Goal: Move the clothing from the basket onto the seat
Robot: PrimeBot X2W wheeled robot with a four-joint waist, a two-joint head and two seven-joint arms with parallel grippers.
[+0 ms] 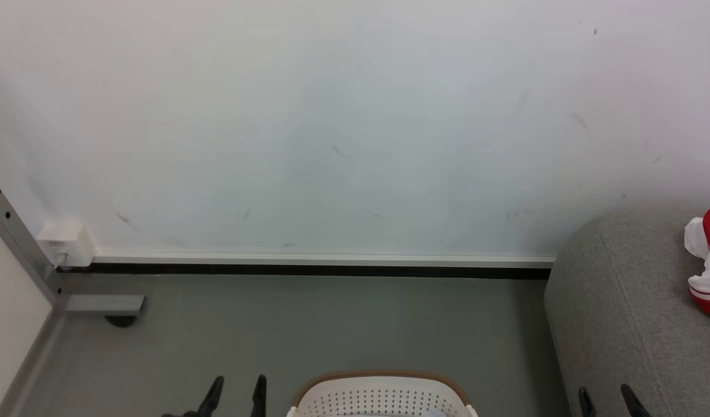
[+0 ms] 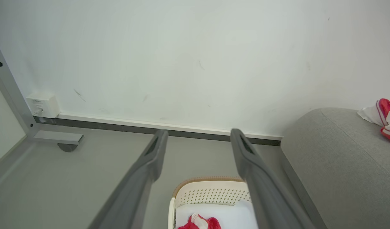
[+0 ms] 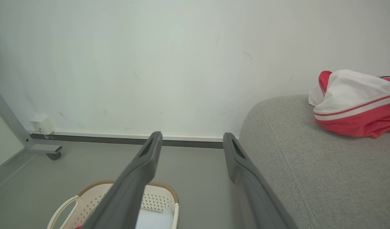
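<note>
- Clothing: red/white garment point(image 3: 357, 105) on seat point(image 3: 309, 178), near its edge by wall point(image 1: 332, 116); red garment point(image 2: 199, 223) inside basket point(image 1: 384, 399) on floor point(image 1: 332, 324).
- L gripper point(image 1: 239, 380), R gripper point(image 1: 604, 389): both jaws wide, empty.

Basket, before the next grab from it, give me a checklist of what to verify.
1. Left gripper open and empty: ok.
2. Right gripper open and empty: ok.
3. Clothing to pick in basket: ok, a red piece shows.
4. Bare room on seat beside the garment lying there: ok.
5. How much more the basket holds: cannot tell, its inside is mostly out of frame.
</note>
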